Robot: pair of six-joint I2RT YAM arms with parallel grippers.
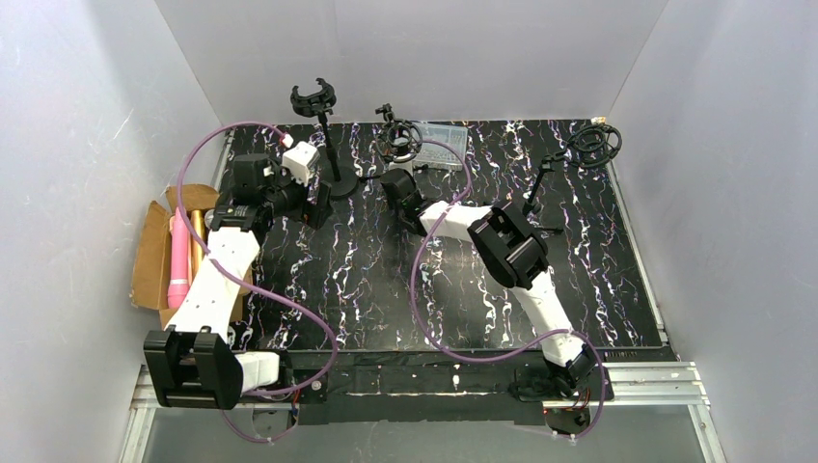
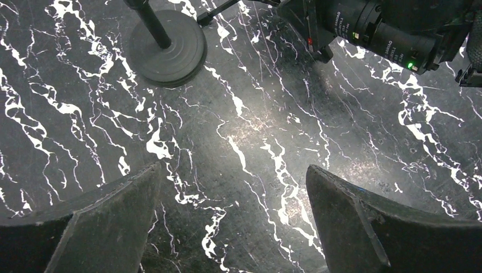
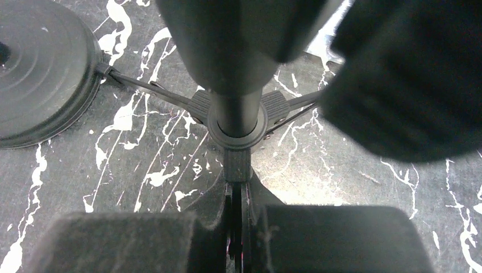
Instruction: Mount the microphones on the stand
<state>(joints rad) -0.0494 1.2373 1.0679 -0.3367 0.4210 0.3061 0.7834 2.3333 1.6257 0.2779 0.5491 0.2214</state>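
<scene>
A pink microphone (image 1: 178, 258) and a gold microphone (image 1: 199, 231) lie in a cardboard box (image 1: 149, 253) left of the mat. Three black stands are on the mat. The left stand has a round base (image 1: 340, 181), also seen in the left wrist view (image 2: 167, 48), and a clip on top (image 1: 313, 97). The middle tripod stand (image 1: 399, 142) has a ring mount, and the right stand (image 1: 590, 146) does too. My left gripper (image 2: 233, 216) is open and empty over the bare mat, near the round base (image 1: 318, 204). My right gripper (image 3: 239, 227) is shut on a thin leg of the tripod stand (image 3: 236, 122); it also shows in the top view (image 1: 394, 183).
A clear plastic box (image 1: 446, 147) lies at the back behind the middle stand. The round base (image 3: 40, 74) sits just left of the tripod legs. My right wrist (image 2: 386, 28) is close to my left gripper. White walls enclose the table.
</scene>
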